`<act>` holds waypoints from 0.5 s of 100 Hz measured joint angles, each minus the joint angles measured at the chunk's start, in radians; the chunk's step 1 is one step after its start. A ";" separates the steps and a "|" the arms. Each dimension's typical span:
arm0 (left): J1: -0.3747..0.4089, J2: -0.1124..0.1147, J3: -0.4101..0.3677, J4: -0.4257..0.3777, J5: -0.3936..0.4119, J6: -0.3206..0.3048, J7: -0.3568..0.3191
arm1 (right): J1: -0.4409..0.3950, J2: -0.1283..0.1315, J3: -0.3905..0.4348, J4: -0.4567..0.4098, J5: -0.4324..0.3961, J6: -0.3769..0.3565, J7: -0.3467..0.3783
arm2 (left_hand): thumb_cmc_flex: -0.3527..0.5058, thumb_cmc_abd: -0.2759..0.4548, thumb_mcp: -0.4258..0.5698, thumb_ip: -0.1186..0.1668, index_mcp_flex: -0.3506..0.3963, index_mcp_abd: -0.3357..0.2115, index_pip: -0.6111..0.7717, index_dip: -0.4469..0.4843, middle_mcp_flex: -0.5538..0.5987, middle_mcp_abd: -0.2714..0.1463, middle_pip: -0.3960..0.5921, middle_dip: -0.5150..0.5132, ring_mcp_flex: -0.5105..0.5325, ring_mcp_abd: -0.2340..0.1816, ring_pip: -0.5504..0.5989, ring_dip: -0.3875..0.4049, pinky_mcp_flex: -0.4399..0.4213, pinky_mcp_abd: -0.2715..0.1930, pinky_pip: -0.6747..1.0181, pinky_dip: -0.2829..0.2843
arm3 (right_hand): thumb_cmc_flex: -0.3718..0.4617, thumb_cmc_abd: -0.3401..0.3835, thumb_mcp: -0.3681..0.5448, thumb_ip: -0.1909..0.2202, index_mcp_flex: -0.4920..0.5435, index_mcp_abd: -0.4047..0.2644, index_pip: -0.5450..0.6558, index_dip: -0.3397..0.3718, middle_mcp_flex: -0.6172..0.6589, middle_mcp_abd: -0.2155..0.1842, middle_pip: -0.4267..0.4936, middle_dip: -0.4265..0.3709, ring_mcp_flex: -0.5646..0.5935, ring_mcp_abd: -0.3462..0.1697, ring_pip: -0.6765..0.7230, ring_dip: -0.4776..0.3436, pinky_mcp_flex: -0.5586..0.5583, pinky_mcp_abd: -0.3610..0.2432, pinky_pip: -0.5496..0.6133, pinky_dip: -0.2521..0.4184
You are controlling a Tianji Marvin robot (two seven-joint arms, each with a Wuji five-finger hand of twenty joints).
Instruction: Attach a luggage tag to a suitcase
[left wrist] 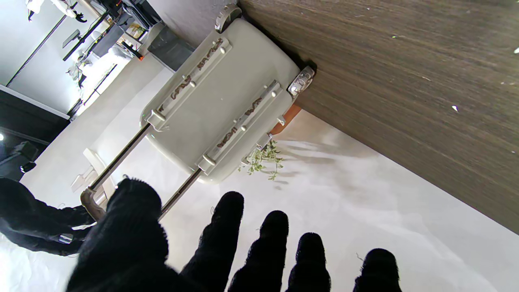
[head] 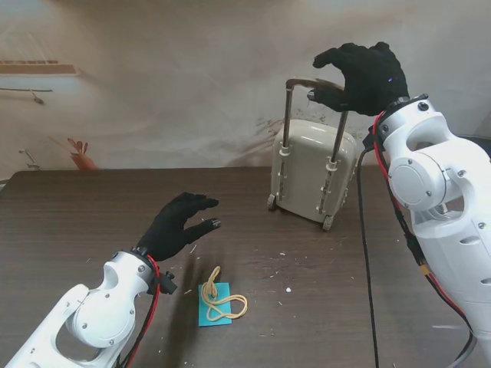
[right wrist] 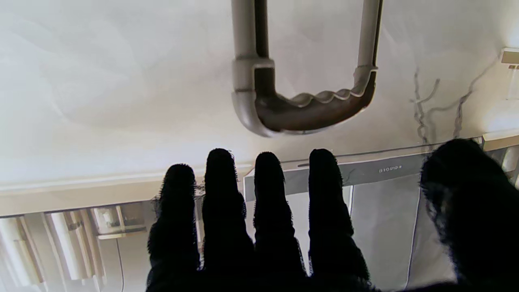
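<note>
A small beige suitcase (head: 313,170) stands upright on the dark table (head: 77,222), its telescopic handle (head: 314,83) pulled out. My right hand (head: 360,77) hovers open at the handle's top, fingers spread, holding nothing; the right wrist view shows the brown grip (right wrist: 308,111) just beyond the fingertips (right wrist: 263,166). The blue luggage tag (head: 215,304) with its tan loop (head: 222,305) lies flat on the table nearer to me. My left hand (head: 178,224) floats open above the table, left of the tag and apart from it. The suitcase (left wrist: 219,105) shows in the left wrist view.
White crumbs (head: 288,290) are scattered over the table around the tag. A pale backdrop wall (head: 169,92) rises behind the table's far edge. A red-and-black cable (head: 406,230) runs along my right arm beside the suitcase.
</note>
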 measured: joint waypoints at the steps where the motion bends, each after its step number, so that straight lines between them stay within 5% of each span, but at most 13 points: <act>1: 0.000 0.000 0.000 0.000 0.000 0.000 0.000 | 0.003 0.000 -0.002 0.003 0.001 0.001 0.000 | 0.000 0.000 0.000 0.000 0.000 0.000 0.000 0.000 0.000 0.000 0.000 0.000 0.000 0.000 0.000 0.000 0.000 0.000 0.000 0.000 | 0.000 0.000 0.000 0.000 0.000 0.000 0.000 0.000 0.000 0.000 0.000 0.000 0.000 0.000 0.000 0.000 0.000 0.000 0.004 0.000; 33: -0.008 0.000 0.005 0.002 -0.006 0.000 -0.005 | 0.073 0.000 -0.066 0.089 0.018 0.025 0.006 | 0.000 0.000 0.000 0.000 0.013 0.004 0.002 0.000 0.001 0.000 0.000 0.000 0.000 0.000 0.016 0.001 0.002 0.000 0.000 0.000 | 0.010 -0.025 0.023 0.000 0.009 0.001 0.011 0.000 0.023 -0.001 0.015 0.007 0.038 -0.002 0.020 0.008 0.028 0.000 0.043 -0.021; 50: -0.012 0.000 0.009 0.003 -0.006 -0.001 -0.007 | 0.096 0.000 -0.088 0.129 0.017 0.025 0.003 | 0.000 0.000 0.000 0.000 0.013 0.004 0.002 0.000 0.009 0.000 0.000 0.000 0.000 0.000 0.016 0.001 0.002 0.000 0.000 0.000 | 0.030 -0.041 0.116 -0.001 0.022 0.006 0.027 0.000 0.062 -0.003 0.036 0.011 0.075 -0.013 0.036 0.009 0.064 0.000 0.072 -0.037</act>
